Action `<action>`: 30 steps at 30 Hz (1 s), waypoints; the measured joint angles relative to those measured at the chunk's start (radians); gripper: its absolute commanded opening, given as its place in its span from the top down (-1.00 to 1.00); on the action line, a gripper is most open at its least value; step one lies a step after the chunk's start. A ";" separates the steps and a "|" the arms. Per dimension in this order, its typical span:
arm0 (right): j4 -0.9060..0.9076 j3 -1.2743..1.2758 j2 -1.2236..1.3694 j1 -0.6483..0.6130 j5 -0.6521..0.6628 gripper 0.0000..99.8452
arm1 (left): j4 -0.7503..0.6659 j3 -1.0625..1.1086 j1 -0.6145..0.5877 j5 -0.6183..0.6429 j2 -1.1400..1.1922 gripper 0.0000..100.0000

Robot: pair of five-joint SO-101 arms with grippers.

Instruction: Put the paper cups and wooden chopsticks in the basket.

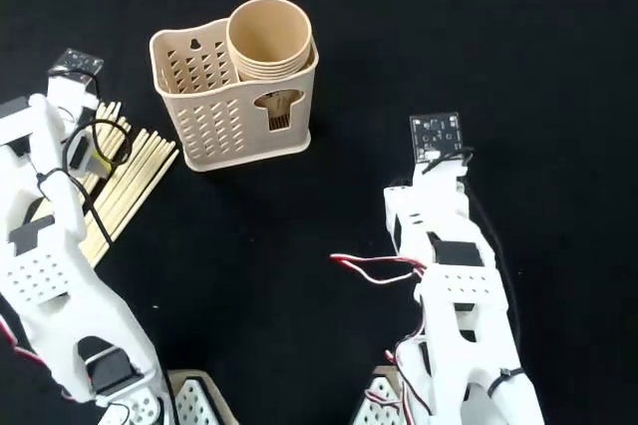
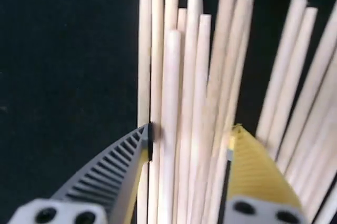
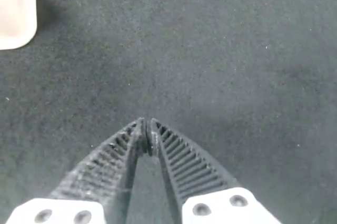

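A beige slotted basket [image 1: 214,111] stands on the black table with a stack of paper cups [image 1: 269,36] upright in its right part. Wooden chopsticks [image 1: 135,176] lie fanned out to its left. My left gripper [image 2: 190,129] is down over this pile, open. Several chopsticks [image 2: 184,77] run between its grey finger [image 2: 124,163] and its yellow finger [image 2: 255,166], and others pass under both. My right gripper [image 3: 146,129] hovers over bare table, shut with nothing in it, to the right of the basket, whose corner [image 3: 16,13] shows nearby.
The right arm [image 1: 449,265] stretches up the right half of the table, trailing red and white wires [image 1: 369,265]. The left arm [image 1: 50,245] runs along the left edge. Black cloth lies open between the arms and behind the basket.
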 measured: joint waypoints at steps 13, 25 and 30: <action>0.000 0.000 0.000 0.000 0.000 0.97 | 0.124 -0.103 0.006 0.000 0.048 0.94; 0.000 0.002 0.000 0.000 0.000 0.97 | 0.532 -0.425 -0.002 0.003 0.077 0.94; 0.000 0.002 0.000 0.000 0.000 0.97 | 0.698 -0.707 0.002 0.011 0.077 0.94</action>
